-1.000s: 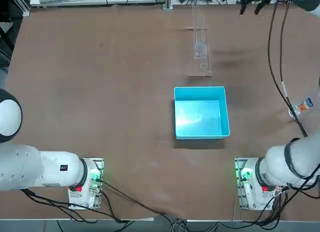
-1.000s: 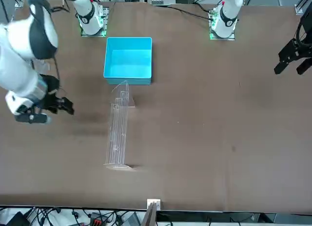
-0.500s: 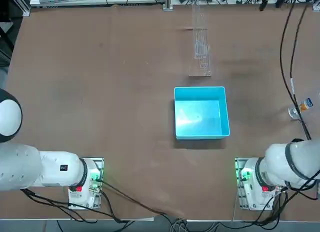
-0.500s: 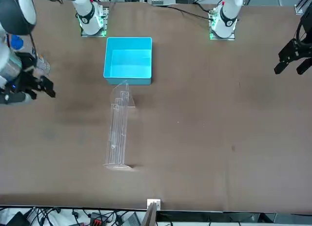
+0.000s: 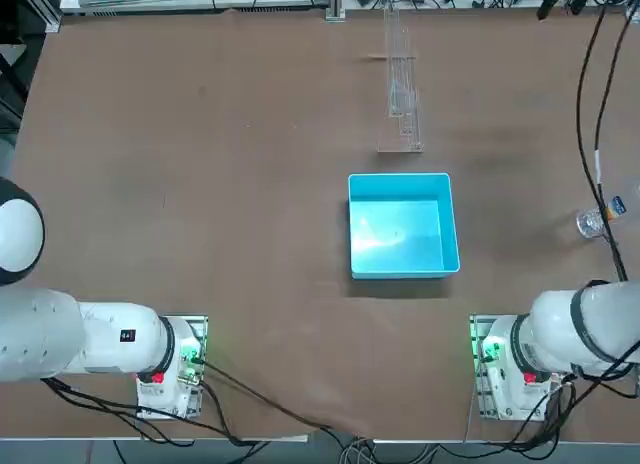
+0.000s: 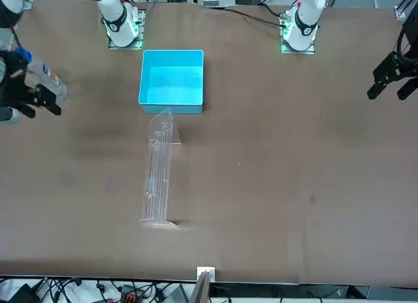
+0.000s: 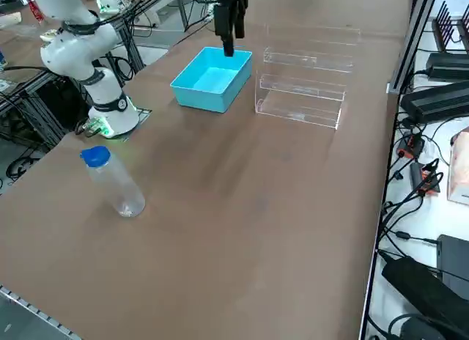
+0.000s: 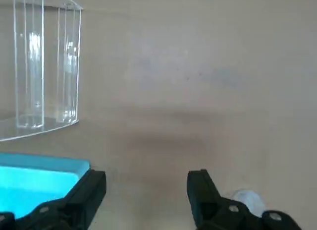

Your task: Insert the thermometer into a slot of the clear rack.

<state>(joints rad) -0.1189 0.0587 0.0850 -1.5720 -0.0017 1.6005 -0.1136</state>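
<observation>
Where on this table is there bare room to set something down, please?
The whole stretch left of the clear rack and blue bin is bare. So is the strip between the bin and the small bottle. It is tight only between rack and bin. The open right gripper hangs high over the table between the bin and the bottle.
</observation>
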